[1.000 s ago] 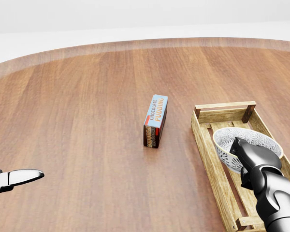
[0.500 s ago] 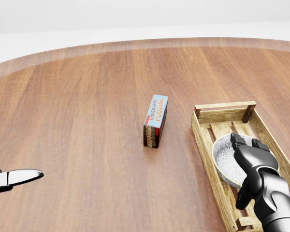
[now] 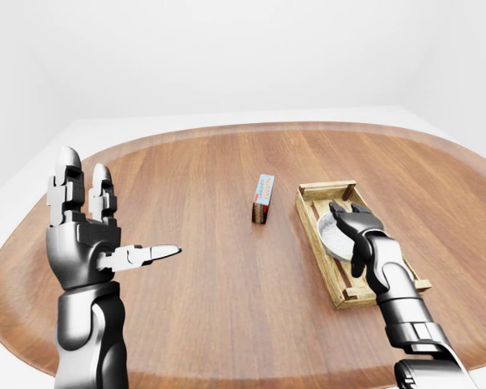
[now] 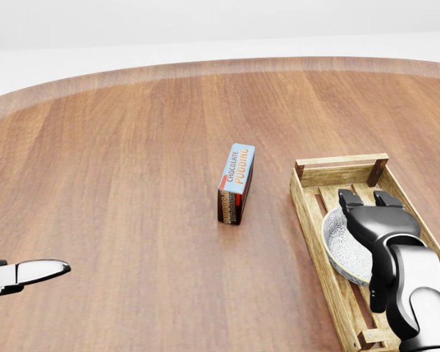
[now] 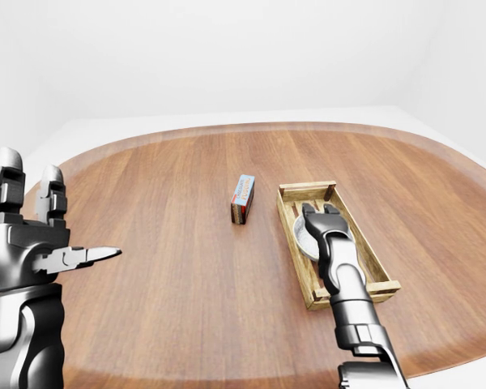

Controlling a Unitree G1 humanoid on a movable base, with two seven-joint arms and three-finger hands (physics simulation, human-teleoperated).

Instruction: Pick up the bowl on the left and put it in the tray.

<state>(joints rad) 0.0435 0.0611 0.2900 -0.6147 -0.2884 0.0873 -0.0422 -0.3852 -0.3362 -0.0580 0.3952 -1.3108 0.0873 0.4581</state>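
The white patterned bowl [image 4: 343, 246] lies in the wooden tray [image 4: 309, 213] at the right of the head view, resting on the slats. My right hand [image 4: 370, 209] hovers over the bowl's right and upper rim. Its fingers are spread flat and open and do not close round the rim; the arm hides the bowl's right half. My left hand [image 3: 105, 212] is raised at the left of the left-eye view, open, fingers upright and thumb pointing right, holding nothing. Only its thumb tip [image 4: 37, 270] shows in the head view.
A chocolate pudding box [image 4: 236, 183] stands on its long edge on the round wooden table [image 4: 132, 183], left of the tray. The table's rim curves across the top of the head view, with white floor beyond.
The bowl was tilted in my right hand; it now lies flat in the tray. The right fingers have opened and slid toward the tray's upper end. The left hand barely moved.
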